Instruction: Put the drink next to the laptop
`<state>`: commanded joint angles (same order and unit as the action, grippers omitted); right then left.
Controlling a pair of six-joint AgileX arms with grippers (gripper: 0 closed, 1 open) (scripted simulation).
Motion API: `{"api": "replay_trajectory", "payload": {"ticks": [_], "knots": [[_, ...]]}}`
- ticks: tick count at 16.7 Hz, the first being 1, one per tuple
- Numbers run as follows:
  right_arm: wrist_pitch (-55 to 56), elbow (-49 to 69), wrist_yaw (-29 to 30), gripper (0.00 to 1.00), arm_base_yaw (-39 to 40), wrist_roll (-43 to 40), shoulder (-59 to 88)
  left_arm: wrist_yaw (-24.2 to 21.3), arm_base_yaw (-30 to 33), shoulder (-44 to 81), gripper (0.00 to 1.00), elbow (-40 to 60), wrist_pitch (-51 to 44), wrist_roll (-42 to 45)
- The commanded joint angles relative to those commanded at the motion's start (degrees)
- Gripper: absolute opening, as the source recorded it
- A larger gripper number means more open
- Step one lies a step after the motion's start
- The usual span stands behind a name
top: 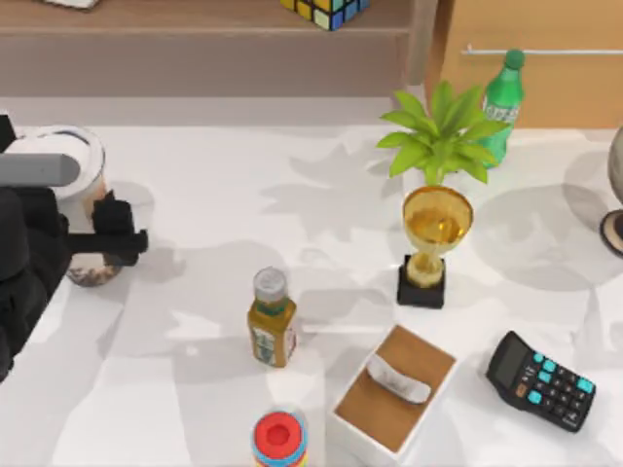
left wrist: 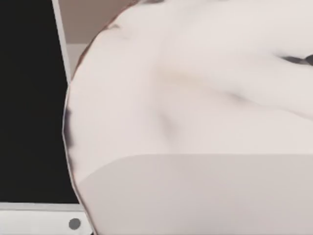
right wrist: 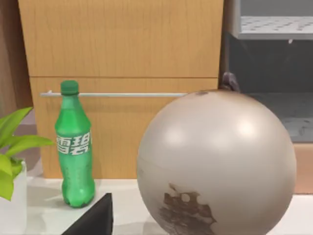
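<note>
At the table's near edge in the top view stood a stack with a red top [top: 279, 438], and just right of it an open box [top: 394, 391] holding a pale object. A black calculator [top: 541, 380] lay near the right side. Farther in, the small amber bottle [top: 272, 318] stood upright near the middle, with a gold trophy [top: 434, 245] on a black base well to its right.

On the far left, the AgileX left arm reached in from the table's left edge, its black body lying low along that side. The left gripper [top: 107, 238] was closed on the drink [top: 80, 180], its dark fingers [top: 119, 230] pressed against the cup's lower wall; the cup stood upright at the left edge. In the left wrist view the cup's pale wall [left wrist: 195, 122] sat close up, with the laptop [left wrist: 29, 98] and its black screen just beside it.

Farthest back were a green plant [top: 438, 134], a green soda bottle [top: 501, 102] against the wooden cabinet, and a coloured puzzle cube [top: 326, 10] on a shelf. The right wrist view faced a grey globe [right wrist: 215, 161]; whether the right gripper was open could not be told.
</note>
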<state>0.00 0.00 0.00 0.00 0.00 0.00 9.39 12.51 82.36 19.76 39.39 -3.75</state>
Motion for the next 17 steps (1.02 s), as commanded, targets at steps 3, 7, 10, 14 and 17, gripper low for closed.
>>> {"api": "replay_trajectory", "payload": {"ticks": [3,7,10,14,17], "knots": [[0.0,0.0,0.0,1.0,0.0,0.0,0.0,0.0,0.0,0.0,0.0,0.0,0.0,0.0],[0.0,0.0,0.0,1.0,0.0,0.0,0.0,0.0,0.0,0.0,0.3,0.0,0.0,0.0],[0.0,0.0,0.0,1.0,0.0,0.0,0.0,0.0,0.0,0.0,0.53,0.0,0.0,0.0],[0.0,0.0,0.0,1.0,0.0,0.0,0.0,0.0,0.0,0.0,0.83,0.0,0.0,0.0],[0.0,0.0,0.0,1.0,0.0,0.0,0.0,0.0,0.0,0.0,1.0,0.0,0.0,0.0]]}}
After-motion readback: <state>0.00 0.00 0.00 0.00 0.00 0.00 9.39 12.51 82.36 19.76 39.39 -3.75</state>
